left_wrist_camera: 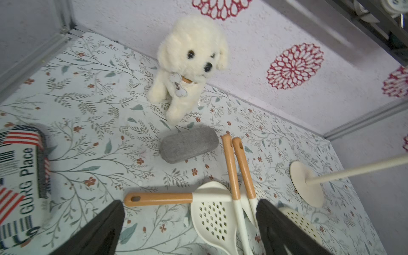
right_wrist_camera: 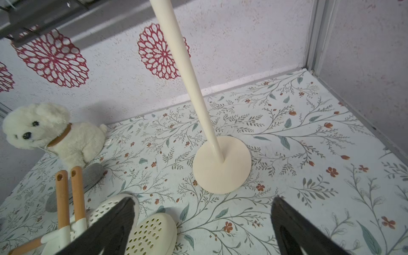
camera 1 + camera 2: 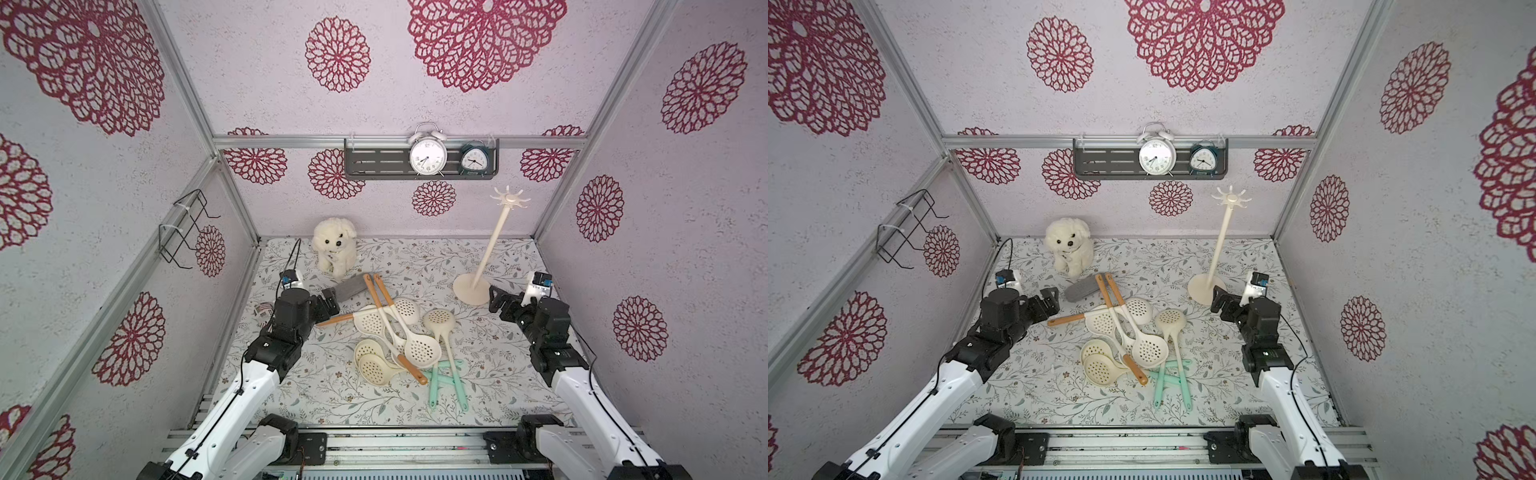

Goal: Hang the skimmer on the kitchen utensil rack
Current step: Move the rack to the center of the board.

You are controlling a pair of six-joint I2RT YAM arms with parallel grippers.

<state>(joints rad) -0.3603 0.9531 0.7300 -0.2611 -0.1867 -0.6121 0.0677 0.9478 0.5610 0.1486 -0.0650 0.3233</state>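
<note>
The left gripper (image 3: 330, 300) and right gripper (image 3: 496, 297) hover well above the table (image 3: 332, 399), fingers spread wide, holding nothing. The skimmers (image 3: 423, 353) lie heaped mid-table between them, while the rack (image 3: 488, 253) stands upright at the far right, its base just beside the right gripper.

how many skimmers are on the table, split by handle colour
orange-handled skimmers: 4
teal-handled skimmers: 4
total: 8
</note>
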